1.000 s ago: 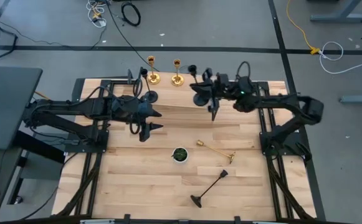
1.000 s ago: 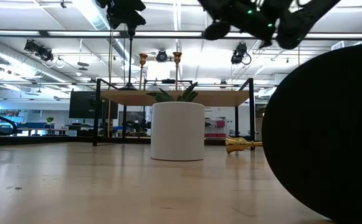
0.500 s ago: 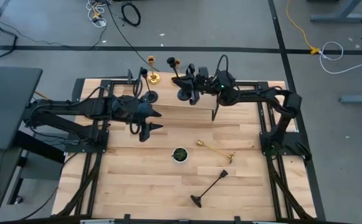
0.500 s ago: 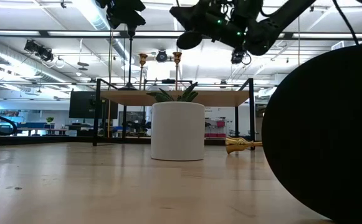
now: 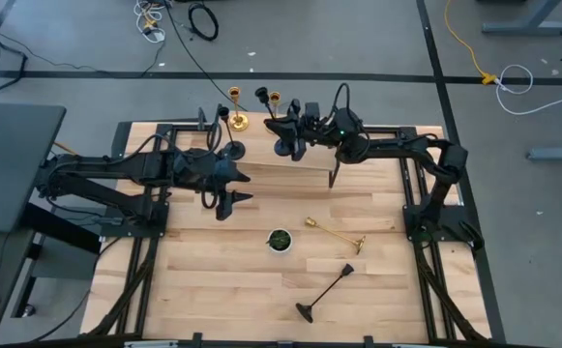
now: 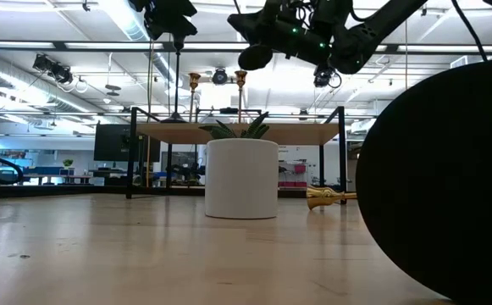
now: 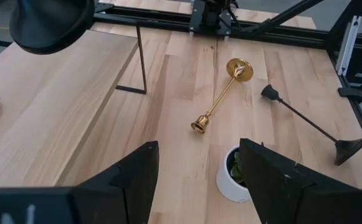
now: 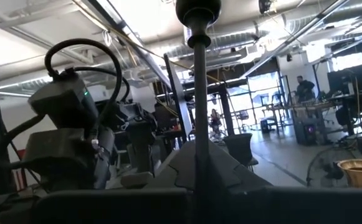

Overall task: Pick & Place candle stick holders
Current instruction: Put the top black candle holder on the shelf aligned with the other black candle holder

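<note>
Right claw (image 5: 295,133) grips a black holder (image 5: 282,147) by its stem, upright for setting beside gold holders (image 5: 238,120); left claw (image 5: 224,189) waits wide.

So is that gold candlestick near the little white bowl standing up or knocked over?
Knocked over. The gold candlestick lies flat on the table, stem along the wood, beside the white bowl.

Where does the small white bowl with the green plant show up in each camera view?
High view: the white bowl sits mid-table.
Low view: it stands large at the centre.
Left wrist view: close up, partly hidden.
Right wrist view: not in it.
Shared landmark: the gold candle stick holder lying beside it.
</note>
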### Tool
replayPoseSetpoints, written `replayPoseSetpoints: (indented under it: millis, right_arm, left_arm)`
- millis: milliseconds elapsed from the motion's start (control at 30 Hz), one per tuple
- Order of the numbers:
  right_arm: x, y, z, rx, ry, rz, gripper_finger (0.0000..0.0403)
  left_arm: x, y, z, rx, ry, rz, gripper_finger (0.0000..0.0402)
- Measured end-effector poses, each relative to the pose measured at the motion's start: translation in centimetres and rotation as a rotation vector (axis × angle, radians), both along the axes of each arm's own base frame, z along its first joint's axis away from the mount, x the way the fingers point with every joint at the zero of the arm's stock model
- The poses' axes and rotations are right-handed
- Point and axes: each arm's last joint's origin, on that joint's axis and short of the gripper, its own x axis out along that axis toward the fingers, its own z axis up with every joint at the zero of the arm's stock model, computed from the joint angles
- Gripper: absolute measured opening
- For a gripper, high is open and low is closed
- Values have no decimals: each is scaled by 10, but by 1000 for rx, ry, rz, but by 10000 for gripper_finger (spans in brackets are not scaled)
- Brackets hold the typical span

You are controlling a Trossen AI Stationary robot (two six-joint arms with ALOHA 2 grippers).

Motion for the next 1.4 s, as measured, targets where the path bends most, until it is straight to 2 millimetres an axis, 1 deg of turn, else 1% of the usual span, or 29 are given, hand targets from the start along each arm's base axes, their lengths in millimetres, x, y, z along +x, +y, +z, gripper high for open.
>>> replayPoseSetpoints:
  millis: [200, 533, 633, 800, 967, 1200, 1400]
  right_arm:
    - [0, 0, -1, 0, 8, 8, 15]
    - [-3, -15, -6, 45, 56, -72, 43]
    - [-3, -17, -9, 70, 78, -102, 43]
    - [-3, -18, -10, 71, 99, -92, 38]
    - [-1, -18, -15, 68, 152, -86, 38]
    - [-1, -18, -17, 61, 160, -131, 38]
    - [2, -15, -22, 47, 210, -157, 39]
  left_arm:
    - [0, 0, 0, 0, 0, 0, 222]
    - [0, 0, 0, -1, 0, 0, 222]
    - [0, 0, 0, -1, 0, 0, 222]
    - [0, 0, 0, -1, 0, 0, 222]
    - [0, 0, 0, 0, 0, 0, 222]
    - [0, 0, 0, -1, 0, 0, 222]
    - [0, 0, 0, 0, 0, 0, 222]
